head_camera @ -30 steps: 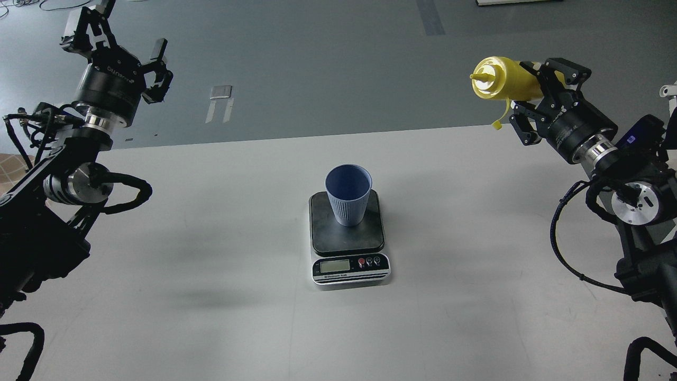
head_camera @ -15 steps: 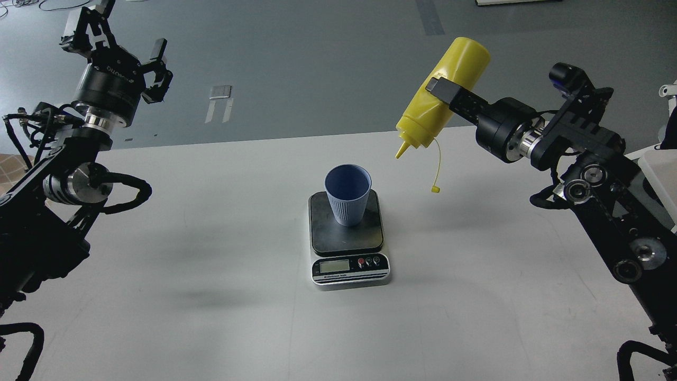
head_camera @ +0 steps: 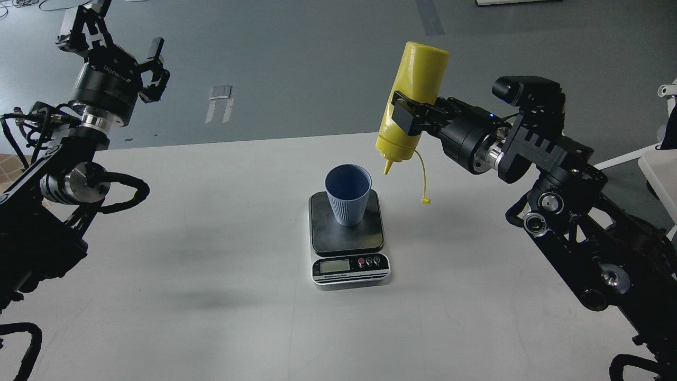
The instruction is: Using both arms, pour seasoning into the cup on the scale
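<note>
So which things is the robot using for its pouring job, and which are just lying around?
For the job:
- yellow squeeze bottle, held nozzle-down by right end effector
- blue cup
- kitchen scale
- left end effector, open, empty

Just lying about:
- grey floor plate

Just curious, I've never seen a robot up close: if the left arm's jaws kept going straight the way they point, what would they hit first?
Probably nothing. The left gripper points up and away over the grey floor, its jaws open and empty. That line looks free within the picture, though depth is hard to judge.
</note>
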`<state>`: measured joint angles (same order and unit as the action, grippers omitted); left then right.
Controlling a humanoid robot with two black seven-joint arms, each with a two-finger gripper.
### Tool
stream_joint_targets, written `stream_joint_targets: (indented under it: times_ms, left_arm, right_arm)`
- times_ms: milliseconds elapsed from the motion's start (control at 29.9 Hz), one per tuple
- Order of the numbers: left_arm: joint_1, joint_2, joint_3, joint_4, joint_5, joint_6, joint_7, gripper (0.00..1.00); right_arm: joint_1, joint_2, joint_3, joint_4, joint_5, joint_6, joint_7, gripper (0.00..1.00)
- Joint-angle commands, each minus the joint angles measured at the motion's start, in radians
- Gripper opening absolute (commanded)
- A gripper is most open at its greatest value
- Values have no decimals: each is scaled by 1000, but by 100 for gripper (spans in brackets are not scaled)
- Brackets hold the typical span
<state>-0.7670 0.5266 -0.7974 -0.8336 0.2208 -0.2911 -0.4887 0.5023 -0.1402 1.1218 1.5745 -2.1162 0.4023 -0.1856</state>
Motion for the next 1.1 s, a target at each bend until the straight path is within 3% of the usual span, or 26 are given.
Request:
stream_joint_targets:
  times_ms: [0,1069]
  left_arm:
    - [0,0,0,1,0,0,0,98]
    - [0,1,-6,-1,0,-2,0,98]
  right_arm:
    - [12,30,-37,-1,-33,-2,1,36]
    - [15,74,-148,-90,-65,-185,11,34]
